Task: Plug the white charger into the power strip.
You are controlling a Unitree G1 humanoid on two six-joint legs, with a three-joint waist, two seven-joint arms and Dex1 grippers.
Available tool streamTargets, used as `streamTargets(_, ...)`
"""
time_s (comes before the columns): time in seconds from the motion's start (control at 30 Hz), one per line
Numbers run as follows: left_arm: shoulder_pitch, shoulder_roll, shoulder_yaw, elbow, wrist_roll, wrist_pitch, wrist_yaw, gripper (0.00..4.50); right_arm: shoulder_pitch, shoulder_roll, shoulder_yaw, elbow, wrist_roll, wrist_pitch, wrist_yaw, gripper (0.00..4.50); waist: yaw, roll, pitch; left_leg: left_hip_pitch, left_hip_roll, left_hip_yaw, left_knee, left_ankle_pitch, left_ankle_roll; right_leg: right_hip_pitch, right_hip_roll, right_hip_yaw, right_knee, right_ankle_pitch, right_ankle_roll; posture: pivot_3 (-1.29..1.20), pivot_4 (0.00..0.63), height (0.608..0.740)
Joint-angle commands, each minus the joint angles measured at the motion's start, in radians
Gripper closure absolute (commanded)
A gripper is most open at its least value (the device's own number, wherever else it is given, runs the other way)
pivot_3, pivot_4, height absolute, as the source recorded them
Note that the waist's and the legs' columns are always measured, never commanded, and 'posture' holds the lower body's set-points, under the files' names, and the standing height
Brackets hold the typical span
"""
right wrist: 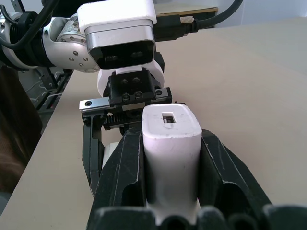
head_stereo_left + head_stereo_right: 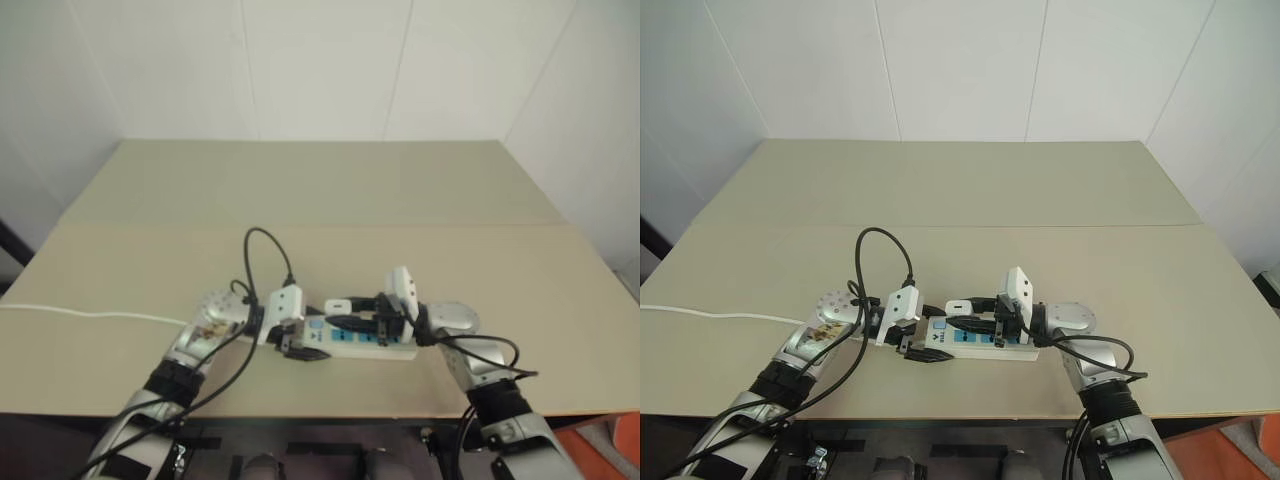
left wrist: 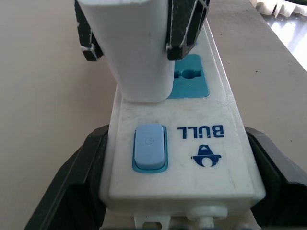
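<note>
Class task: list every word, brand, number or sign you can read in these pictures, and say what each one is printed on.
"BULL", blue letters seen upside down in the left wrist view, on the power strip.
A blue logo beside that word, on the strip.
A power symbol, faint, on the strip's blue switch.
The white charger, held over the strip, bears no readable text.
Nothing else can be read.

The power strip (image 3: 192,158) bears the blue brand name "BULL" above a logo.

Both arms reach inward, facing each other; left end effector (image 2: 923,345) and right end effector (image 2: 975,322) both clamped.
</note>
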Motion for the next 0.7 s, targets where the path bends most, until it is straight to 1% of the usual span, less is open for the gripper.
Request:
streamTargets(0.03,0.008,0.039,0.001,0.007,0.024,0.015,0.000,1.17,0.023,-0.017,-0.004,0.044,-0.030,-0.034,0.003,3.40,0.000,0.000,0.000,0.000,0.000,0.000,0.000,0.000,0.000,0.000,0.000,0.000,0.000,0.000,0.000,0.00,0.150,0.740)
streamTargets(0.2,0.021,0.057,0.009,-0.002,0.021,0.021,0.002,1.17,0.024,-0.044,-0.024,0.106,-0.038,-0.073,0.003,3.40,0.000,0.000,0.000,0.002,0.000,0.000,0.000,0.000,0.000,0.002,0.000,0.000,-0.001,0.000,0.000,0.00,0.150,0.740)
streamTargets(0.53,0.036,0.073,0.015,-0.021,0.011,0.036,0.016,1.17,0.046,-0.092,-0.035,0.145,-0.044,-0.098,0.018,3.40,0.002,0.000,0.000,0.004,0.000,0.000,0.000,0.000,0.000,0.005,0.000,0.000,-0.002,0.000,0.000,0.00,0.150,0.740)
streamTargets(0.7,0.038,0.079,0.016,-0.023,0.008,0.038,0.017,1.17,0.049,-0.108,-0.031,0.157,-0.043,-0.104,0.027,3.40,0.003,0.000,0.000,0.009,0.000,0.000,-0.001,0.000,0.000,0.010,0.000,-0.001,-0.004,0.000,0.000,0.00,0.150,0.740)
